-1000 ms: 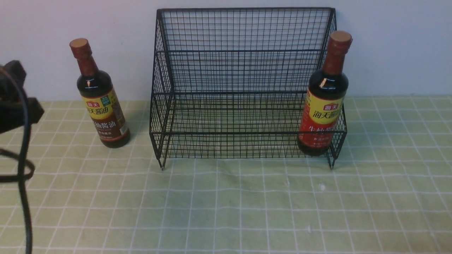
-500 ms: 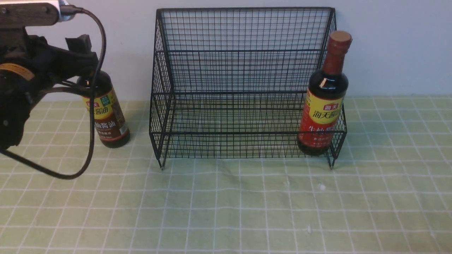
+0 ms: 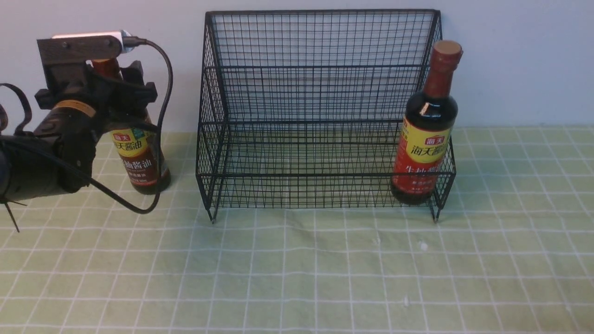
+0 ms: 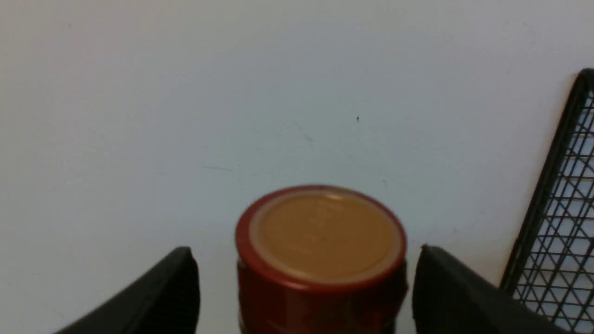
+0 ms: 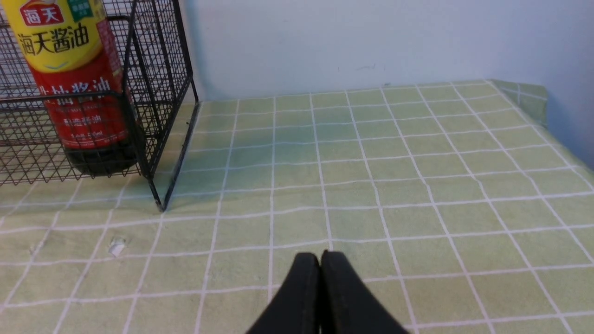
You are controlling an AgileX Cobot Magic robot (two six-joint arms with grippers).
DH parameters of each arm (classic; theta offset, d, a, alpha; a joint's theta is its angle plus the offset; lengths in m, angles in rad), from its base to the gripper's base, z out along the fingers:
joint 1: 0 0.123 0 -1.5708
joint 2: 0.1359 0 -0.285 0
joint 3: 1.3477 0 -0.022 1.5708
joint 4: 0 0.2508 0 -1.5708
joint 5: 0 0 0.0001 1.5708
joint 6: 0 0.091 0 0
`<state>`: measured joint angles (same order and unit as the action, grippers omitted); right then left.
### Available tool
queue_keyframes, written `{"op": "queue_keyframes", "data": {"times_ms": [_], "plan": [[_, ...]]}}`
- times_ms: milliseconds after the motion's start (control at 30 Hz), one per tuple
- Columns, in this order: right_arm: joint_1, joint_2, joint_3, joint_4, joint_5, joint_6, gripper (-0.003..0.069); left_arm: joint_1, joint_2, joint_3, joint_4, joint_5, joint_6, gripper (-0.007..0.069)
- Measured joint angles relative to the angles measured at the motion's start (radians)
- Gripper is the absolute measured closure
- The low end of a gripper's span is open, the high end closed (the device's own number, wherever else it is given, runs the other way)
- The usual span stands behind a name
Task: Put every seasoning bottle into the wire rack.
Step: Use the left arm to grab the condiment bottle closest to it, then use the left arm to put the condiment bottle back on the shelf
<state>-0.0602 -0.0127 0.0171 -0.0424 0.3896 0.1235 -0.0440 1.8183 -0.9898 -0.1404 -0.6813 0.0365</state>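
Note:
The brown-label seasoning bottle (image 3: 135, 155) stands on the cloth left of the wire rack (image 3: 315, 93). My left gripper (image 3: 113, 79) is open at its neck. In the left wrist view the reddish cap (image 4: 320, 232) sits between the two black fingers of the left gripper (image 4: 304, 253), with a gap showing on each side. The red-label seasoning bottle (image 3: 424, 148) stands upright inside the rack's lower tier at its right end, also seen in the right wrist view (image 5: 69, 69). My right gripper (image 5: 320, 255) is shut and empty, low over the cloth to the right of the rack (image 5: 158, 93).
A green checked cloth (image 3: 297, 269) covers the table, with a white wall (image 3: 519, 60) close behind the rack and bottles. The left arm's black cable (image 3: 139, 204) loops down beside the brown-label bottle. The cloth's far right edge (image 5: 533, 93) shows in the right wrist view.
My left arm has swung in from the left edge and forward to the brown-label bottle; its open fingers now stand either side of the neck. Bottles and rack have not moved.

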Motion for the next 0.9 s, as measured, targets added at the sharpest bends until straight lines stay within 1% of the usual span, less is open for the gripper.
{"op": "queue_keyframes", "data": {"times_ms": [100, 133, 167, 300, 367, 467, 567, 667, 833, 900], "plan": [[0.0, 0.0, 0.0, 0.0, 0.0, 0.0, 0.0673, 0.0, 0.01, 0.0, -0.003, -0.025, 0.0, 0.0169], [0.0, 0.0, 0.0, 0.0, 0.0, 0.0, 0.0673, 0.0, 0.013, 0.0, -0.003, -0.033, 0.0, 0.0253], [0.0, 0.0, 0.0, 0.0, 0.0, 0.0, 0.0673, 0.0, 0.015, -0.001, -0.003, -0.033, 0.0, 0.037], [0.0, 0.0, 0.0, 0.0, 0.0, 0.0, 0.0673, 0.0, 0.013, -0.002, 0.001, -0.031, -0.005, 0.0369], [0.0, 0.0, 0.0, 0.0, 0.0, 0.0, 0.0673, 0.001, -0.001, -0.002, 0.025, -0.003, -0.008, 0.0369], [0.0, 0.0, 0.0, 0.0, 0.0, 0.0, 0.0673, 0.001, -0.071, 0.0, 0.081, 0.128, -0.008, 0.0369], [0.0, 0.0, 0.0, 0.0, 0.0, 0.0, 0.0673, 0.001, -0.129, -0.009, 0.092, 0.192, -0.01, 0.0369], [0.0, 0.0, 0.0, 0.0, 0.0, 0.0, 0.0673, 0.0, -0.23, -0.053, 0.099, 0.285, -0.01, 0.0369], [0.0, 0.0, 0.0, 0.0, 0.0, 0.0, 0.0673, -0.011, -0.341, -0.143, 0.104, 0.331, -0.01, 0.0369], [0.0, 0.0, 0.0, 0.0, 0.0, 0.0, 0.0673, -0.034, -0.375, -0.201, 0.106, 0.348, -0.01, 0.0369]]}}
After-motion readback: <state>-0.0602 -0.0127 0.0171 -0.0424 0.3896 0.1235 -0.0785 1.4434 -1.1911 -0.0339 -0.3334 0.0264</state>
